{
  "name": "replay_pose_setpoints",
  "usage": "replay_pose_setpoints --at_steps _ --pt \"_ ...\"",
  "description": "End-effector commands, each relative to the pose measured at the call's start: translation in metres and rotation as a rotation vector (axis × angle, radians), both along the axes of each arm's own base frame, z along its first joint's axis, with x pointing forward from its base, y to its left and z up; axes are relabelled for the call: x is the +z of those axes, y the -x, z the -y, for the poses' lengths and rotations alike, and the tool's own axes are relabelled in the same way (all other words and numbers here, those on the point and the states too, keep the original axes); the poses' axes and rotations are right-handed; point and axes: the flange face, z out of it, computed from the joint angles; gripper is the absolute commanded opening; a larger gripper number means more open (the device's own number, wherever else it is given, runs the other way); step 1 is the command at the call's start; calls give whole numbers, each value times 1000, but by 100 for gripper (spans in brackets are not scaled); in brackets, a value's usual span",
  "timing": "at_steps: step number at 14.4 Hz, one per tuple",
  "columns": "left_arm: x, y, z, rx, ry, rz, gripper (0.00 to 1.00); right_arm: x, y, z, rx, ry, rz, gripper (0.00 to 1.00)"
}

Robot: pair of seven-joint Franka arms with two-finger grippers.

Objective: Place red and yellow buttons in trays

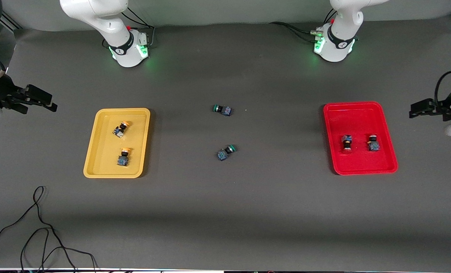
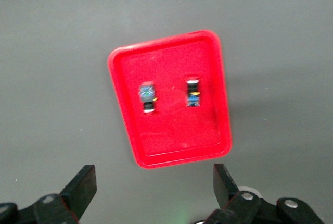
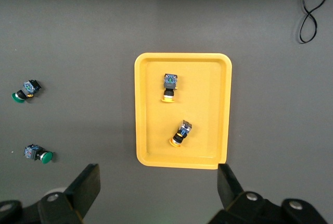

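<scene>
The yellow tray (image 1: 104, 151) holds two yellow buttons (image 1: 121, 129) (image 1: 124, 157). The red tray (image 1: 358, 117) holds two red buttons (image 1: 346, 143) (image 1: 373, 142). My right gripper (image 1: 39, 100) is open and empty, high over the table at the right arm's end, beside the yellow tray (image 3: 208, 104); its wrist view shows both yellow buttons (image 3: 169, 87) (image 3: 181, 133). My left gripper (image 1: 422, 109) is open and empty, high over the table at the left arm's end, beside the red tray (image 2: 171, 62); its wrist view shows both red buttons (image 2: 148, 98) (image 2: 193, 93).
Two green-capped switches (image 1: 222, 110) (image 1: 226, 152) lie on the dark table between the trays; they also show in the right wrist view (image 3: 24, 90) (image 3: 38, 153). A black cable (image 1: 39, 227) loops on the table nearer the front camera than the yellow tray.
</scene>
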Motion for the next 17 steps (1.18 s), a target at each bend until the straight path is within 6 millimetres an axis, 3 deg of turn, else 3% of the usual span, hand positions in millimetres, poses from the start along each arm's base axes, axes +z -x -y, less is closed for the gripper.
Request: replay_pose_setpoints --at_steps 1,3,8,13,17 --pt "21 1 42 3 -6 29 100 2 3 1 -13 27 20 100" --pt "32 0 58 -8 5 46 100 0 3 -21 46 130 16 100" --pt "51 12 61 38 8 24 100 1 20 -28 -24 129 26 100" --pt "50 15 59 46 6 17 100 6 1 -28 -34 102 41 100" --pt "48 16 60 47 6 15 100 10 5 -28 -42 79 38 100"
